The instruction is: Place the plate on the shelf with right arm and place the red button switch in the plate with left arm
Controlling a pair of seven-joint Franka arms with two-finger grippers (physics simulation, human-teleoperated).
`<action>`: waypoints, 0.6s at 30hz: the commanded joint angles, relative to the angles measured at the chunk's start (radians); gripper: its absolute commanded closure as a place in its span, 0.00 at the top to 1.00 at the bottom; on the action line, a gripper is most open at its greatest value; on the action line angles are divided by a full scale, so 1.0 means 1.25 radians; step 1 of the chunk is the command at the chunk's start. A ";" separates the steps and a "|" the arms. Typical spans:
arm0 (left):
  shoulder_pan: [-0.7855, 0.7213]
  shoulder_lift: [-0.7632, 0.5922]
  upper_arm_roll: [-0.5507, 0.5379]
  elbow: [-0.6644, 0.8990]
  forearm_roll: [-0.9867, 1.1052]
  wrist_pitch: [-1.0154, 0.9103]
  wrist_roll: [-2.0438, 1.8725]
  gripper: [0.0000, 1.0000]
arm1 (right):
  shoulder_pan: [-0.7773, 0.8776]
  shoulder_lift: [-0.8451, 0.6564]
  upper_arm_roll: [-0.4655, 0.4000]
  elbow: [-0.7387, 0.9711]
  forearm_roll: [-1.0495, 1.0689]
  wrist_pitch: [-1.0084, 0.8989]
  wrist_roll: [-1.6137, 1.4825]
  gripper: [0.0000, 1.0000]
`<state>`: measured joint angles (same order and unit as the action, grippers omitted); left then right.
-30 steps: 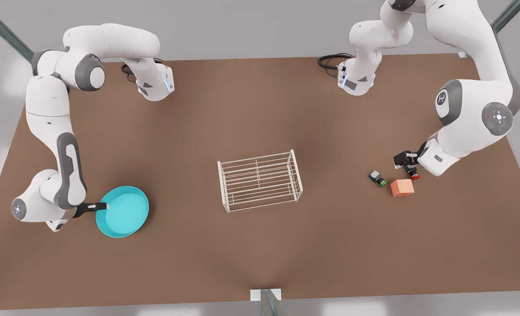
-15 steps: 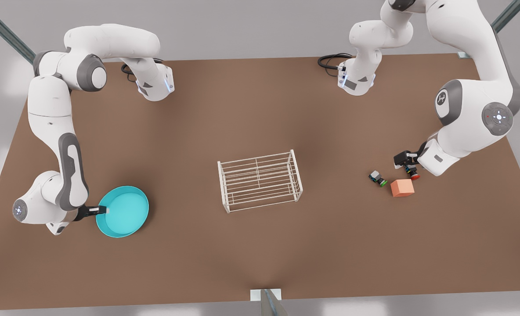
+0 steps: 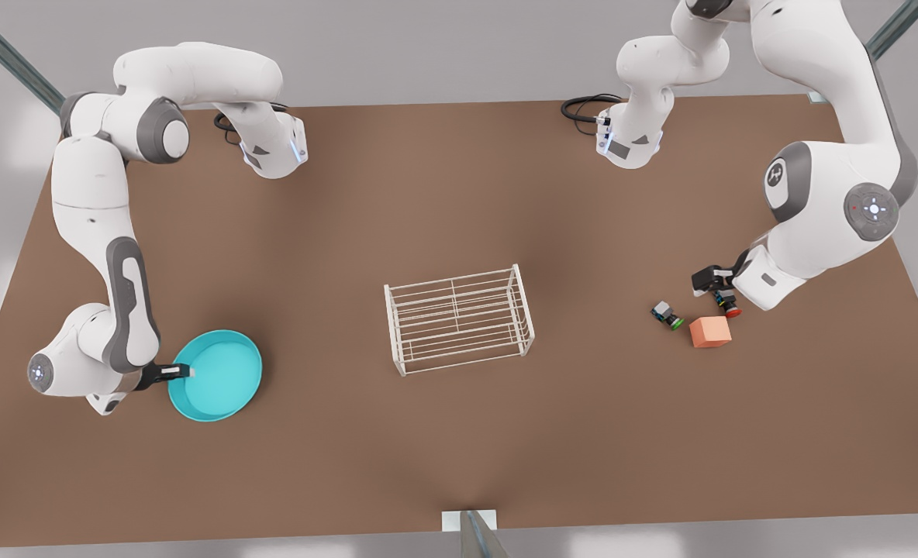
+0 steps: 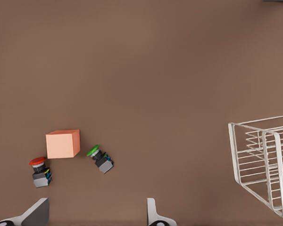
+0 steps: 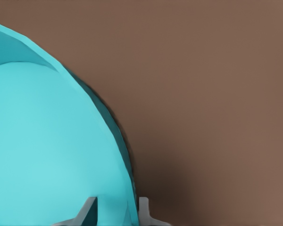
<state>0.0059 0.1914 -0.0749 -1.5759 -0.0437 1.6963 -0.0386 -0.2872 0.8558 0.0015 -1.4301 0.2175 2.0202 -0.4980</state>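
The right gripper (image 3: pixel 182 372) is seen low at the front view's left, its forearm laid nearly level w/ the table (image 3: pixel 459 434), wrist pointing toward the plate (image 3: pixel 219 376). In the right wrist view the fingers (image 5: pixel 144 209) are astride the plate's rim (image 5: pixel 127 188), one inside the dish, one outside; not yet clamped on it. The plate sits on the table nearest the camera edge, well apart from the shelf (image 3: pixel 459 319).

The shelf is found mid-table, upright, its thin-bar top unoccupied. In the left wrist view the shelf (image 4: pixel 266 162) is seen off to one side.

Farther toward the front view's right, the left gripper (image 3: pixel 716 288) is held just above the red button switch (image 3: pixel 729 307), the arm bent steeply down from a high elbow, wrist tilted. In the left wrist view the two fingertips (image 4: pixel 153 214) are seen wide apart, holding nothing; the red button switch (image 4: pixel 39 170) lies on the table, close to one finger, not between them. It lies just beside the salmon cube (image 3: pixel 709 331), w/ the green-capped switch (image 3: pixel 667 314) on the cube's other side, near but not touching.

At the far table edge both arm bases are mounted, w/ black cables (image 3: pixel 583 105) coiled beside them. A small round emblem is seen on the left arm's joint cap (image 3: pixel 777 174); not legible. No other writing can be read.
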 commanded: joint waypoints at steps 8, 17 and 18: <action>0.000 -0.001 0.000 0.000 0.001 0.000 -0.005 1.00 | 0.000 -0.006 0.001 0.000 -0.001 -0.007 0.007 0.41; 0.000 -0.001 0.000 -0.001 0.001 -0.001 -0.005 1.00 | 0.010 -0.026 0.004 0.000 0.001 -0.044 0.012 0.32; 0.000 -0.001 0.000 -0.001 0.001 -0.001 -0.005 1.00 | 0.010 -0.026 0.004 0.000 0.000 -0.044 0.011 0.31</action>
<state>0.0061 0.1912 -0.0749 -1.5773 -0.0437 1.6959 -0.0419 -0.2748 0.8260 0.0061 -1.4301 0.2177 1.9891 -0.4889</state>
